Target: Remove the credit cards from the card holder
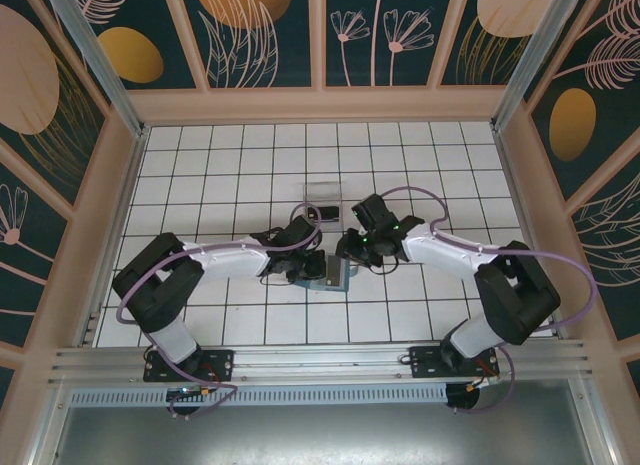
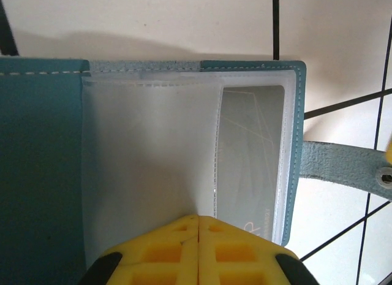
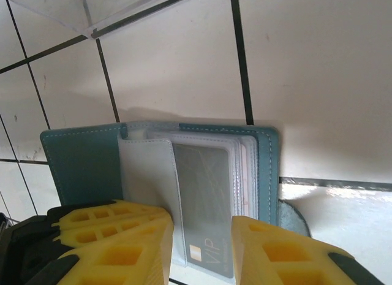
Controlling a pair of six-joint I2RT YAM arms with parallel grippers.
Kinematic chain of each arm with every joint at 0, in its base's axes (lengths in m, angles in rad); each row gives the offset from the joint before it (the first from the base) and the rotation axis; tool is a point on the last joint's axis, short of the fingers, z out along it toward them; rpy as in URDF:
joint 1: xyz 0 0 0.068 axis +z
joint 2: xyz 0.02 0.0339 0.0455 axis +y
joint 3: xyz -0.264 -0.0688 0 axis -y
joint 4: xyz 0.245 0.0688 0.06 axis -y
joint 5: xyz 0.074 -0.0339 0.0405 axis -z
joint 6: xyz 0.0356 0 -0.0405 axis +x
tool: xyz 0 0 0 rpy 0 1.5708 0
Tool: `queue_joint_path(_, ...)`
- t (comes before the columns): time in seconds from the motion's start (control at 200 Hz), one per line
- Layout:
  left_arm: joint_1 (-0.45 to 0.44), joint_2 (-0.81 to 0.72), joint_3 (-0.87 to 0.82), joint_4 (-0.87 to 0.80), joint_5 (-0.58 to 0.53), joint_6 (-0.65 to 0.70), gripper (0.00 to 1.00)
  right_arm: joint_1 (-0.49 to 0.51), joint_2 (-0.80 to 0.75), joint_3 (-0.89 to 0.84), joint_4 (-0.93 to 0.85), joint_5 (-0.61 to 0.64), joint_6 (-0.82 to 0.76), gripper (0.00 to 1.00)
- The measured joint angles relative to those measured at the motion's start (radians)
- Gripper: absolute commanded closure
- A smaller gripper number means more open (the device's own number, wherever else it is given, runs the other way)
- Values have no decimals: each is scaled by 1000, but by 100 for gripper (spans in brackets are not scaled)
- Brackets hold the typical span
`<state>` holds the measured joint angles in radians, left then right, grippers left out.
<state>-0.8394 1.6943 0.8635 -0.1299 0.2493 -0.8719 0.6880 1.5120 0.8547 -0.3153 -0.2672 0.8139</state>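
While the card holder (image 1: 333,276) is lying open near the tabletop's (image 1: 220,165) middle, the left hand (image 2: 198,230) is being held together over its clear sleeve (image 2: 147,162), and the right hand (image 3: 202,242) apart near a grey credit card (image 3: 205,199).

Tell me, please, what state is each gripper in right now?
Left gripper: shut, fingers pressed together at the card holder's clear sleeve; a pinch cannot be confirmed.
Right gripper: open, fingers in the air near the dark card.
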Motion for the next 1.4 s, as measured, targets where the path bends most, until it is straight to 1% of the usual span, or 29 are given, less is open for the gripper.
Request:
queue_joint_path(0.345,10,-30,-53,70,39,-23,93,0,111,11,82,-85,-3,67)
queue_joint_path(0.54,15,-30,-60,79,55,-24,93,0,166,27,121,-114,-3,65)
queue_joint_path(0.711,17,-30,-61,82,58,-24,94,0,177,33,126,-120,-4,60)
queue_joint_path(0.836,17,-31,-61,82,58,-24,94,0,180,37,126,-122,-4,58)
queue_joint_path(0.946,18,-40,-61,81,58,-24,91,0,180,37,130,-127,-4,58)
queue_joint_path(1.091,25,-102,-60,66,45,-24,90,0,180,42,129,-128,-4,57)
queue_joint_path(1.401,60,-288,-47,-24,-42,-12,90,14,180,87,124,-127,-3,57)
